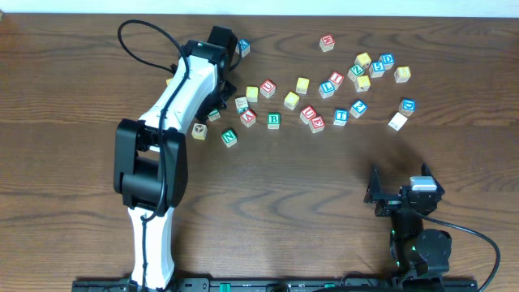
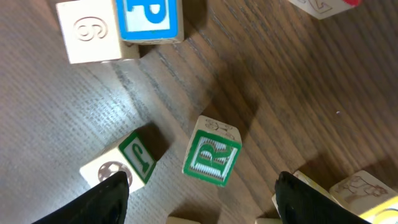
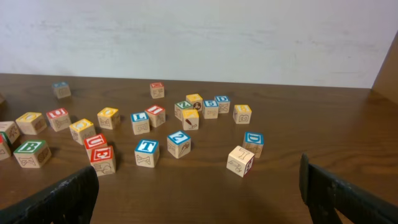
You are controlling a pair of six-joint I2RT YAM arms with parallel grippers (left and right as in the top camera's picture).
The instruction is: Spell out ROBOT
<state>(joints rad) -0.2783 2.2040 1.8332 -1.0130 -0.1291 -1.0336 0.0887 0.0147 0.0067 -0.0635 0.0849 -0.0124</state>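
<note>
My left gripper (image 2: 202,208) is open and hovers low over the table, just short of a green R block (image 2: 211,158) that lies tilted between its fingertips' line. In the overhead view the left gripper (image 1: 220,93) reaches into the left end of the scattered letter blocks. A green B block (image 1: 274,121) and a blue T block (image 1: 340,116) lie in the spread; they also show in the right wrist view as B (image 3: 31,152) and T (image 3: 147,150). My right gripper (image 3: 199,193) is open and empty, far from the blocks at the table's near right (image 1: 399,186).
A blue P block (image 2: 149,18), a block marked 6 (image 2: 90,31) and a green J block (image 2: 137,160) lie around the R. More blocks crowd the left gripper's right finger (image 2: 348,186). Several blocks are spread across the far right (image 1: 365,69).
</note>
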